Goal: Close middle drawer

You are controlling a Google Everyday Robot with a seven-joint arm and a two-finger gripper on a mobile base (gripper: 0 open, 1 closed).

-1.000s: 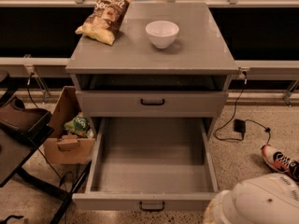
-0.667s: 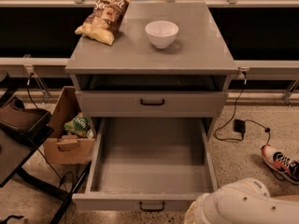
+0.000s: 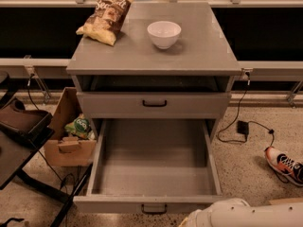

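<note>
The middle drawer [image 3: 154,162] is pulled far out of the grey cabinet [image 3: 154,56]. Its plain grey box is empty and its front with the small black handle [image 3: 154,208] sits near the bottom edge of the view. Above it, the top drawer front [image 3: 155,104] with its own black handle is nearly flush. The lowest drawer is hidden under the open one. My gripper is out of view. Only a white rounded part of my arm [image 3: 241,215] shows at the bottom right, just in front of the open drawer's right corner.
A chip bag [image 3: 106,19] and a white bowl [image 3: 164,33] rest on the cabinet top. A cardboard box [image 3: 68,143] with a green bag stands left of the drawer, beside a dark chair [image 3: 21,126]. A cable and adapter [image 3: 243,126] and a shoe [image 3: 284,164] lie on the floor at right.
The white arm has moved left along the bottom edge, toward the open drawer's front. The drawer has not moved.
</note>
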